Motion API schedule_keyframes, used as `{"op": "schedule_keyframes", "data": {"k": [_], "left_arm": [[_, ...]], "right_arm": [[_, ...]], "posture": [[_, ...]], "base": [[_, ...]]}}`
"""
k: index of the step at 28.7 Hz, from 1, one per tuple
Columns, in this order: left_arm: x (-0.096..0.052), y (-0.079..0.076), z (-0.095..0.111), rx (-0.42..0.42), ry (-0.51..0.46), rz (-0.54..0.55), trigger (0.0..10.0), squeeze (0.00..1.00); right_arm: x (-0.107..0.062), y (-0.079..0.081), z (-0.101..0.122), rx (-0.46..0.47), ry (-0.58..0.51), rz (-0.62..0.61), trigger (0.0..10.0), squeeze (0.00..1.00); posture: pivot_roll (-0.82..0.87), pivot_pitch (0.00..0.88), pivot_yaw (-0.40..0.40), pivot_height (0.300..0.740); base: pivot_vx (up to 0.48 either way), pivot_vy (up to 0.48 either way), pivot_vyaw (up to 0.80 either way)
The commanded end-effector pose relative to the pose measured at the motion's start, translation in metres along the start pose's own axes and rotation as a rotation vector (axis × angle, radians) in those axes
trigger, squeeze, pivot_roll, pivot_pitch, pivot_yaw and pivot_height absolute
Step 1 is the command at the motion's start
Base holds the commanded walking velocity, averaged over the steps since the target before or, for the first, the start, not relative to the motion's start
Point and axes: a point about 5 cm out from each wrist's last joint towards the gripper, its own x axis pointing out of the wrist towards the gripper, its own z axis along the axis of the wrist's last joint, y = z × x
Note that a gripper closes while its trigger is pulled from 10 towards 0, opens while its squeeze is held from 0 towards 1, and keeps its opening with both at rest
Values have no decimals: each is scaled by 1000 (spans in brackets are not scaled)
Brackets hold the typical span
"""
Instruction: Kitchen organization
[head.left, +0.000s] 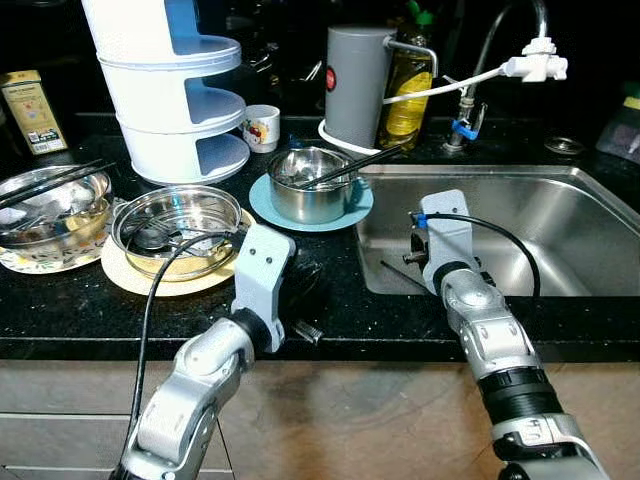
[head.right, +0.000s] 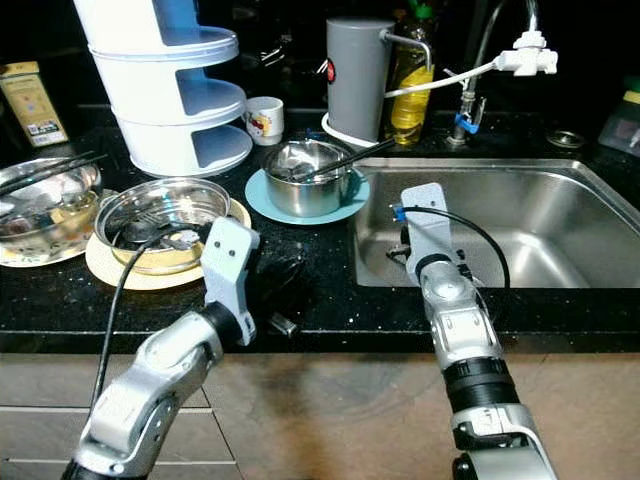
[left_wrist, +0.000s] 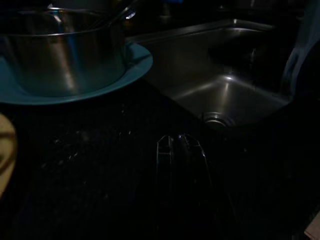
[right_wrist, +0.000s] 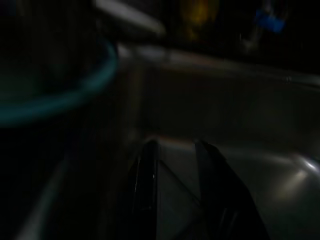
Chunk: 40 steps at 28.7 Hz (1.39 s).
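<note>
While both wrist views are very dark, the left end effector (left_wrist: 179, 145) hovers clenched and empty just over the black desk (head.left: 60, 300), the steel pot (head.left: 310, 185) on its teal plate (head.left: 262, 203) just beyond; the right end effector (right_wrist: 175, 150), fingers slightly parted, blurred, hangs over the sink (head.left: 560, 215).

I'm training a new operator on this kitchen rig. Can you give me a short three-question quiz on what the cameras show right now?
1. True or false: the steel pot stands on a teal plate.
2. Which gripper is over the sink: A) left gripper or B) right gripper?
3. Fill in: the chopsticks rest across the steel ____.

Key: 1 true. 2 B; the left one hovers over the black counter. 3 pot.
</note>
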Motion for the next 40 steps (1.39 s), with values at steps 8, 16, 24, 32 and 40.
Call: {"op": "schedule_keyframes", "data": {"k": [8, 16, 24, 32, 40], "left_arm": [[-52, 19, 4, 33, -56, 179, 10000, 0], [-81, 34, 22, 85, -132, 301, 10000, 0], [-95, 37, 15, 139, -57, 297, 10000, 0], [-91, 50, 19, 195, -68, 277, 10000, 1000], [-87, 47, 22, 339, -72, 262, 10000, 1000]], "right_arm": [[-17, 48, 48, 278, -241, 418, 10000, 0], [-48, 95, 61, 275, -328, 801, 10000, 0], [-53, 113, 52, 220, -295, 878, 10000, 224], [-52, 123, 43, 169, -266, 852, 10000, 1000], [-47, 117, 42, 160, -265, 792, 10000, 0]], "posture": [[66, 148, -23, 740], [85, 151, -38, 740], [89, 153, -47, 740], [84, 156, -48, 740], [77, 157, -46, 740]], "base": [[0, 0, 0], [0, 0, 0], [0, 0, 0], [0, 0, 0], [0, 0, 0]]}}
